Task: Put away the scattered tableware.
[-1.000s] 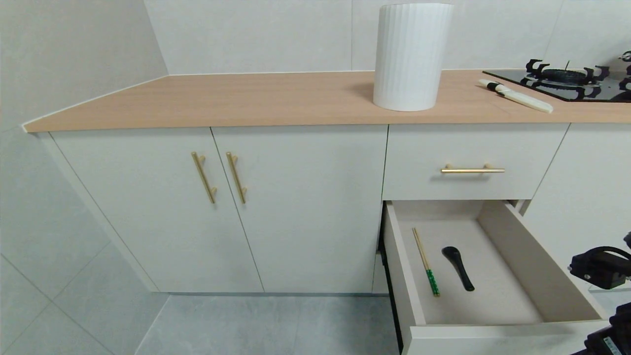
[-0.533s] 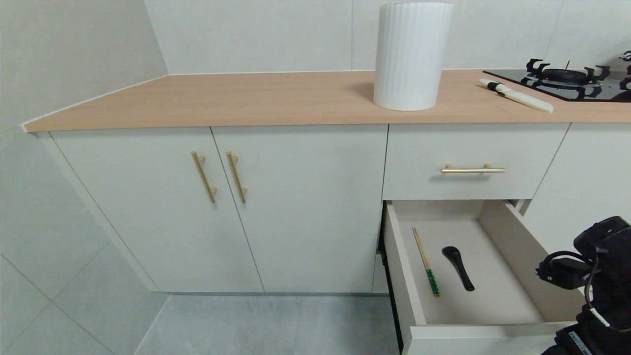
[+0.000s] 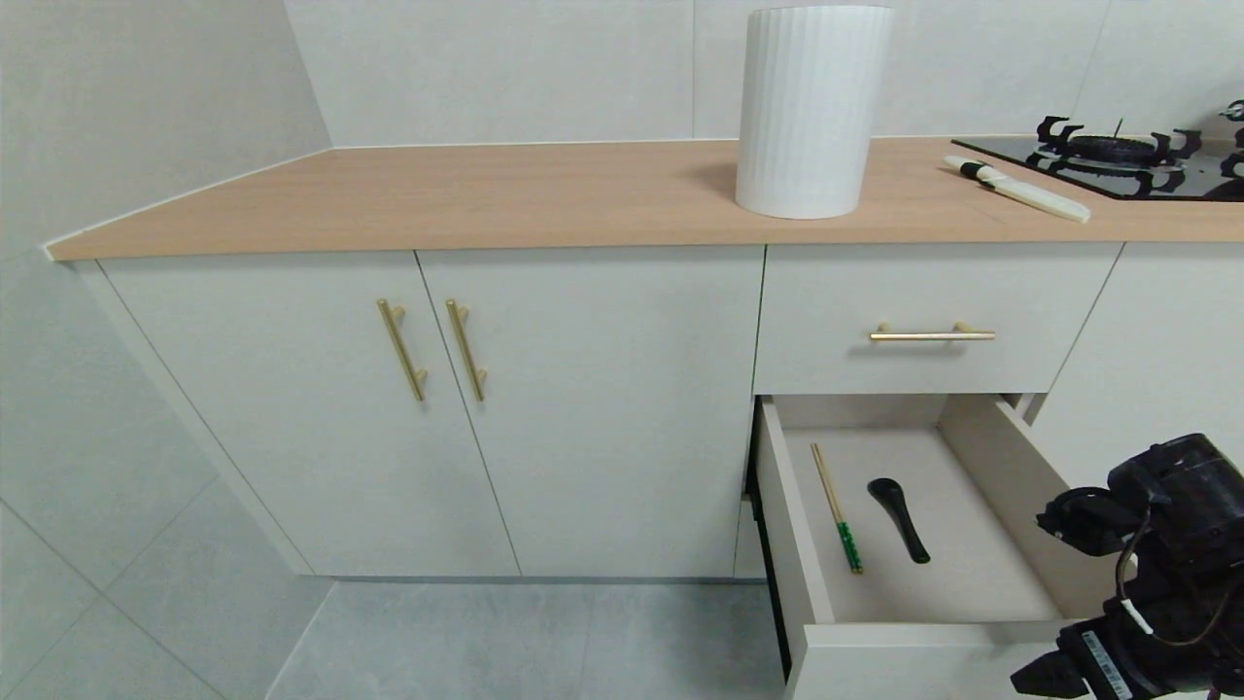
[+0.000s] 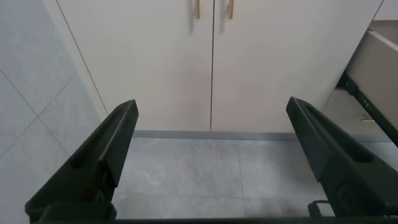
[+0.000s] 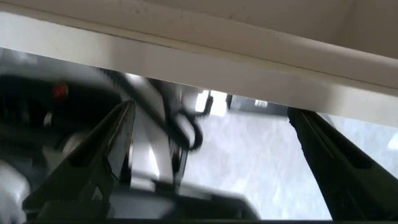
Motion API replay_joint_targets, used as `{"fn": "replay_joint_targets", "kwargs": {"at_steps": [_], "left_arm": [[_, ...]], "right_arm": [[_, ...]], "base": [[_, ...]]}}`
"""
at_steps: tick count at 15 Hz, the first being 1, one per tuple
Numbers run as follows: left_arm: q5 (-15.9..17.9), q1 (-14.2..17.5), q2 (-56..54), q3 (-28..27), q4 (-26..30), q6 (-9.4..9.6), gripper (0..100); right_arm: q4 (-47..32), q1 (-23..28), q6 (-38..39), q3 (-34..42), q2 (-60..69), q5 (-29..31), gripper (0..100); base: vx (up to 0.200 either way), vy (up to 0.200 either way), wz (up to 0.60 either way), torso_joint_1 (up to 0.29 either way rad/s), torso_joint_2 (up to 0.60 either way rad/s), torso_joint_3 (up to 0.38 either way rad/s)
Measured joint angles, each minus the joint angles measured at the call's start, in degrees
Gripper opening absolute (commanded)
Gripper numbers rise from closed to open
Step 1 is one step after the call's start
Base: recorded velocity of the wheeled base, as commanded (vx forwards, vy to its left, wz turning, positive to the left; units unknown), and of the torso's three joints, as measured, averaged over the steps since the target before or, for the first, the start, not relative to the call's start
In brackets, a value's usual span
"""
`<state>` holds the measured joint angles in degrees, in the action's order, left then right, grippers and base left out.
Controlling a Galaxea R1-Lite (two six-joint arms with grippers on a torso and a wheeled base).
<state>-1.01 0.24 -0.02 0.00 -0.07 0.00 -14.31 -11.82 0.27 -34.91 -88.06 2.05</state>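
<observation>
Head view: an open drawer (image 3: pixel 792 515) at lower right held chopsticks (image 3: pixel 836 507) and a black spoon (image 3: pixel 899 519), apparently put away; a knife (image 3: pixel 1016 189) lay on the counter (image 3: pixel 486 199) at upper right. The right arm (image 3: pixel 1166 525) crowded the drawer's front corner. Left wrist view: the left gripper (image 4: pixel 211 106), spread and empty, faced open floor (image 4: pixel 205 168). Right wrist view: the right gripper (image 5: pixel 211 109), also spread, sat close under a pale edge, likely the drawer's.

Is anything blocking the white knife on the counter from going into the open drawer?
Nothing visible does. The black-banded white knife lies uncovered on the wooden counter; the open cream drawer holds green-tipped chopsticks and a black spoon.
</observation>
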Motion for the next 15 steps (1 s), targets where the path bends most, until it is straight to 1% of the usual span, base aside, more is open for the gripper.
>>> {"fn": "replay_joint_targets", "kwargs": {"at_steps": [2,5,7,11,12,15], "left_arm": [[-0.02,0.0,0.0,0.0,0.0,0.0,100],[-0.02,0.0,0.0,0.0,0.02,-0.02,100],[-0.02,-0.02,0.0,0.0,0.0,0.0,100],[-0.02,0.0,0.0,0.0,0.0,0.0,100],[0.0,0.0,0.0,0.0,0.0,0.0,100],[-0.02,0.0,0.0,0.0,0.0,0.0,100]], "right_arm": [[4.85,-0.1,2.13,0.94,-0.5,0.52,100],[8.74,-0.93,5.78,1.27,-1.76,2.77,100],[12.65,-1.48,8.2,1.32,-3.04,3.89,100],[19.35,-1.71,8.98,1.1,-6.86,5.39,100],[21.77,-1.68,8.98,1.1,-7.94,5.75,100],[32.76,-1.68,8.81,0.9,-12.35,6.13,100]], "base": [[0.0,0.0,0.0,0.0,0.0,0.0],[0.0,0.0,0.0,0.0,0.0,0.0],[0.0,0.0,0.0,0.0,0.0,0.0],[0.0,0.0,0.0,0.0,0.0,0.0],[0.0,0.0,0.0,0.0,0.0,0.0],[0.0,0.0,0.0,0.0,0.0,0.0]]}}
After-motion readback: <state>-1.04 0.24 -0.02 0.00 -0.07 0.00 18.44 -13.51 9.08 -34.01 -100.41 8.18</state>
